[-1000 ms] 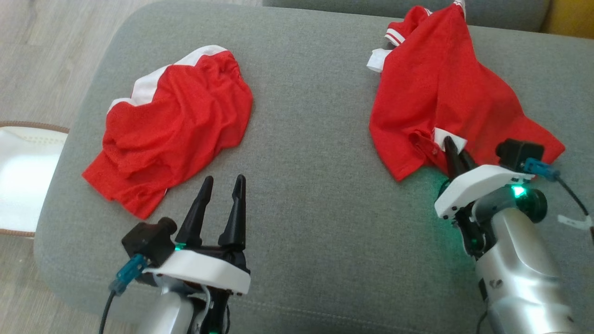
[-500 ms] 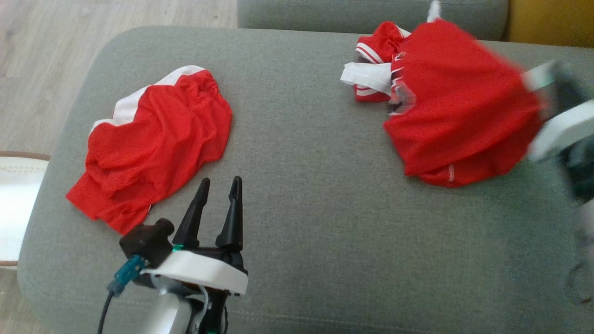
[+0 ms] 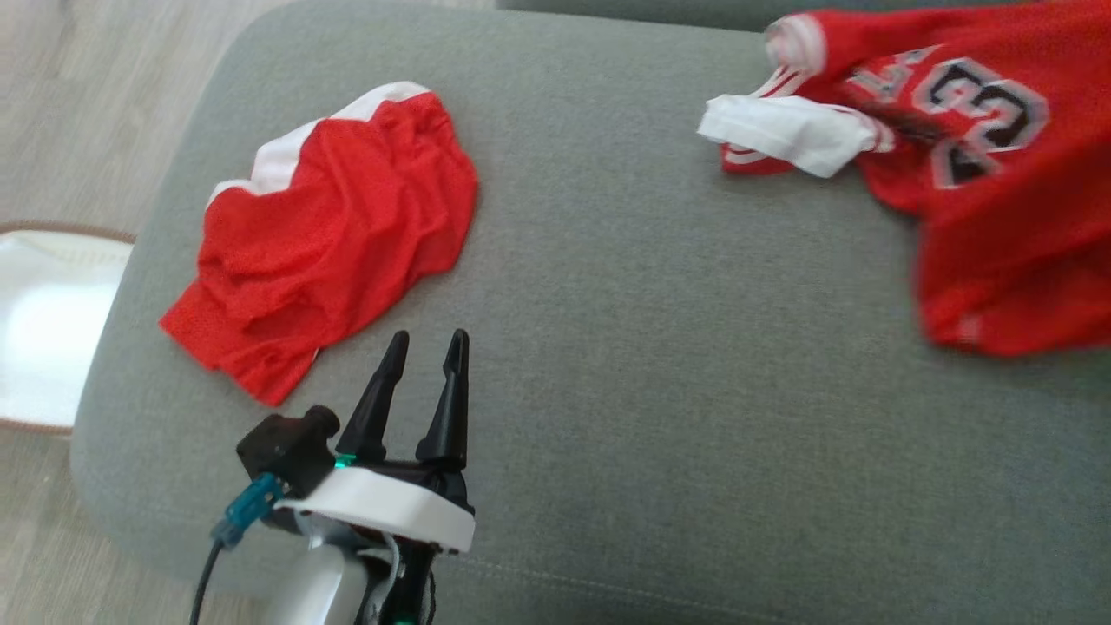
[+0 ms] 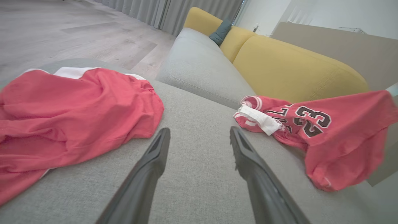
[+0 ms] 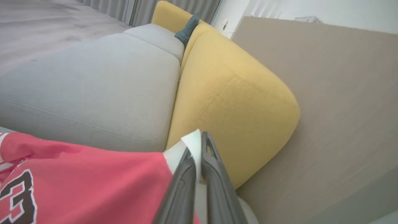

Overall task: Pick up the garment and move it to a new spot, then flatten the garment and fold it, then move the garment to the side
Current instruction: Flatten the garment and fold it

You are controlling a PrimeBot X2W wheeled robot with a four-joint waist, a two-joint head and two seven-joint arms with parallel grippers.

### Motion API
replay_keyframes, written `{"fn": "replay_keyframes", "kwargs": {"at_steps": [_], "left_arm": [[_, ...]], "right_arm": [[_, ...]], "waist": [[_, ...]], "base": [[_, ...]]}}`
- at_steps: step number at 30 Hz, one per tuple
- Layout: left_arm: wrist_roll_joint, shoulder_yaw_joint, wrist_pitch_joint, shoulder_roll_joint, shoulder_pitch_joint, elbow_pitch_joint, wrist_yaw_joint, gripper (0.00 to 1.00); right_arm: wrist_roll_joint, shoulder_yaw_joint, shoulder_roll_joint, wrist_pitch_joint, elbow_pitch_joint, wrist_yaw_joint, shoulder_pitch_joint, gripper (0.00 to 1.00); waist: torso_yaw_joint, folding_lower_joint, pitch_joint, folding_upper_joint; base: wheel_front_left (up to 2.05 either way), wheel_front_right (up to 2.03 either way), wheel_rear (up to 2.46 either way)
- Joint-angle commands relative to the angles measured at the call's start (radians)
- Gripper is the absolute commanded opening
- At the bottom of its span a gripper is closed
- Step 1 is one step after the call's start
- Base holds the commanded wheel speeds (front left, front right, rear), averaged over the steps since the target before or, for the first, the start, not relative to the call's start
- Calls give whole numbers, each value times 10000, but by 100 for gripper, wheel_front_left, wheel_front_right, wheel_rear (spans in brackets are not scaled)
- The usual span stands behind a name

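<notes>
The garment, a red jersey [image 3: 998, 200] with black "23" lettering and white trim, hangs partly raised at the right of the grey cushion [image 3: 625, 347], its left sleeve end resting on the fabric. It also shows in the left wrist view, jersey [image 4: 339, 133] stretched up toward the right. My right gripper [image 5: 199, 146] is shut on a white edge of the jersey [image 5: 93, 183], held up beside the yellow backrest. My left gripper [image 3: 428, 340] hovers open and empty over the cushion's front left, fingers [image 4: 155, 155] apart.
Crumpled red shorts [image 3: 330, 234] with a white band lie on the cushion's left, just beyond the left gripper. A yellow sofa backrest [image 5: 230, 102] and a second grey seat [image 4: 199, 71] stand behind. A white object [image 3: 43, 330] sits on the wooden floor at left.
My right gripper shut on the jersey and carried it up and to the right, out of the head view; the jersey unfurled to show its number. The head camera shifted. The left arm held still.
</notes>
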Motion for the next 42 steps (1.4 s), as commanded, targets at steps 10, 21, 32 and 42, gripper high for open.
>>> {"fn": "replay_keyframes", "kwargs": {"at_steps": [10, 21, 32, 42], "left_arm": [[-85, 264, -122, 29, -582, -325, -13, 100], [-36, 409, -122, 29, -750, -385, 65, 100], [126, 857, -122, 29, -681, -505, 37, 100], [396, 1059, -122, 29, -868, -326, -49, 100]], "right_arm": [[-2297, -574, -577, -284, 835, -7, -1433, 100], [-2624, -1472, 1260, -1447, 1532, -7, -1220, 100], [-652, -1403, 3999, -3854, 428, -7, 446, 100], [1280, -1010, 5993, -4236, -3195, -7, 4615, 100]], "waist": [[290, 0, 272, 0], [-358, 0, 239, 0], [-1586, 0, -326, 0], [-2790, 0, -365, 0]], "base": [[0, 0, 0], [0, 0, 0], [0, 0, 0], [0, 0, 0]]}}
